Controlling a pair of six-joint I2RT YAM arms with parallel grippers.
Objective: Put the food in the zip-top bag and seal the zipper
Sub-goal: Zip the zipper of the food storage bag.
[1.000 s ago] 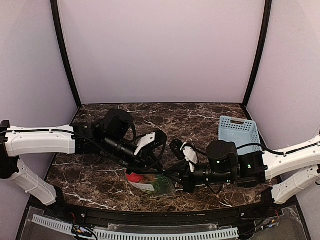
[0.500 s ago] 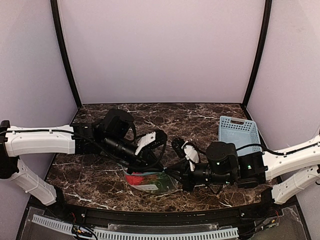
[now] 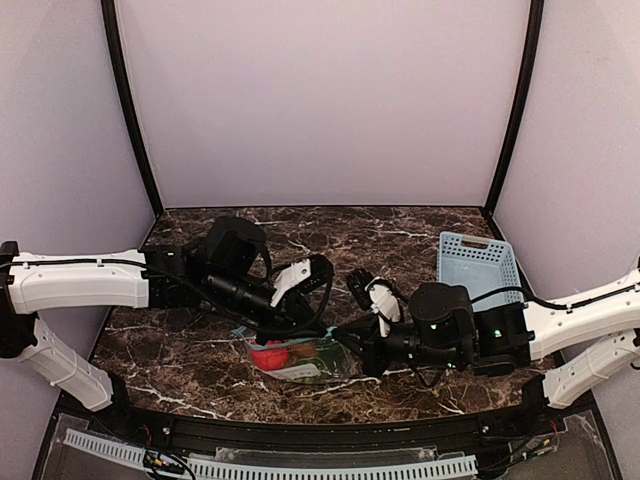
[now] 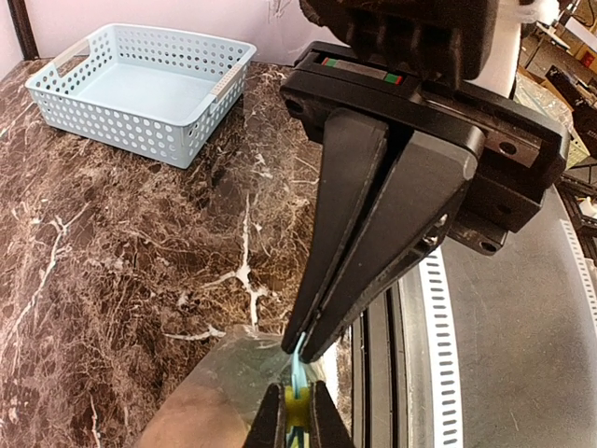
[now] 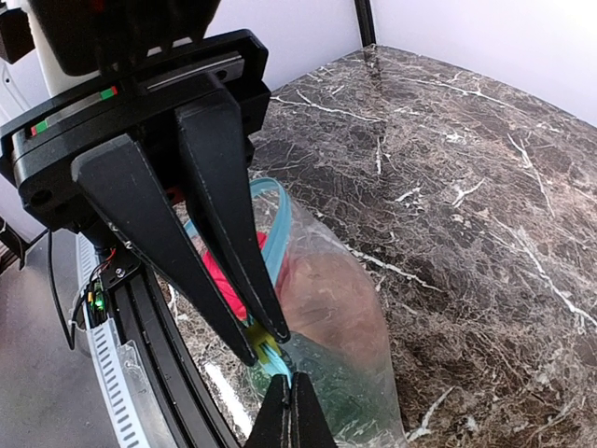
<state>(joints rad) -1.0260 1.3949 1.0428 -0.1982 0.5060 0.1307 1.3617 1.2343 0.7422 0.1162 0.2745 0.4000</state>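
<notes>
2 robot arms meet over a clear zip-top bag (image 3: 300, 358) lying on the dark marble bench (image 3: 420, 235) at 6 o'clock, close to the arm bases. We see the left fingers (image 5: 264, 303) and the right fingers (image 4: 312, 322) both pressed narrow on the teal zipper (image 5: 280, 210), tip to tip, at the bag's 3 o'clock end. The zipper's long axis runs 3 to 9 o'clock. Past the pinch it loops apart, so we judge the mouth not yet sealed. The unclosed run lies toward 9 o'clock, nearer the left arm. Inside the bag are 1 red fruit (image 3: 267, 355), green grapes (image 3: 314, 368) and a brownish piece (image 5: 326, 289). The light-blue basket (image 4: 140, 89) at 3 o'clock holds nothing.
</notes>
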